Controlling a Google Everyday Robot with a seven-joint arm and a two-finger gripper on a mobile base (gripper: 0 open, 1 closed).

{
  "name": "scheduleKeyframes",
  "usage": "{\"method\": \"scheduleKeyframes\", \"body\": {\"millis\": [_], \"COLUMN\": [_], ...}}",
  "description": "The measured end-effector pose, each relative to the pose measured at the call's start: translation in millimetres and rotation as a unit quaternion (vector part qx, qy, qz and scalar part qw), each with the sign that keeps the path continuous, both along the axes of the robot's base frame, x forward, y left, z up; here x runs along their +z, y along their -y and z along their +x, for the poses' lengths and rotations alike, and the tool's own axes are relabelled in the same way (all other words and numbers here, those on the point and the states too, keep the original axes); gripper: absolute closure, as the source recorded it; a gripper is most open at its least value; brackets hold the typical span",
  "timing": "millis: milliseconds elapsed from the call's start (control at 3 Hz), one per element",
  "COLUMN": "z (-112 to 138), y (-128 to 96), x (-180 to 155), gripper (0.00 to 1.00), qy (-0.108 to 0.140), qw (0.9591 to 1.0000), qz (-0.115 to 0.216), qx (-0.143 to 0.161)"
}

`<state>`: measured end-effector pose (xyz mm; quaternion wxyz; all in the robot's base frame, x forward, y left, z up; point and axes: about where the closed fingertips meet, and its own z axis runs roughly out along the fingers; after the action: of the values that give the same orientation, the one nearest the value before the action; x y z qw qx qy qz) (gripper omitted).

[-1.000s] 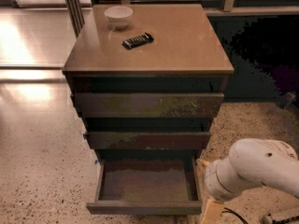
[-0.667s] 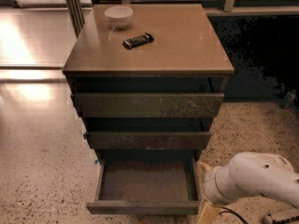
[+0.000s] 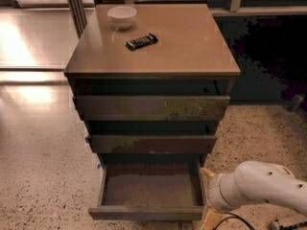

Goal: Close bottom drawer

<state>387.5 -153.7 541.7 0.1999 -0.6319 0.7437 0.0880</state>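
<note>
Shallow dark brown bottom drawer [image 3: 149, 190] sits pulled out at the foot of the brown three-drawer cabinet [image 3: 152, 108]. Chunky white robot arm [image 3: 259, 188] comes in low from the right, with its tan tool [image 3: 207, 215] just beside the drawer's right front corner. Can't tell if it's open or gripping anything.

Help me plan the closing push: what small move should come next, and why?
Probably slide the gripper, low beside the right front corner of the dark brown, shallow bottom drawer, leftward in front of its front panel. The drawer stands pulled out, and the gripper sits beside it, not before it.
</note>
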Motion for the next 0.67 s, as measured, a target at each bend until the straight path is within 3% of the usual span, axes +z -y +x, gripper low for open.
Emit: {"method": "scheduleKeyframes", "body": {"millis": [333,667], "z": [18,30], "y": [-12,-22], "x": [-52,-84], "gripper": [0.00,0.00], "qy": [0.028,0.036], "qw": [0.9986,0.9970], "qz": [0.041,0.060], "qx": [0.020,0.035]}}
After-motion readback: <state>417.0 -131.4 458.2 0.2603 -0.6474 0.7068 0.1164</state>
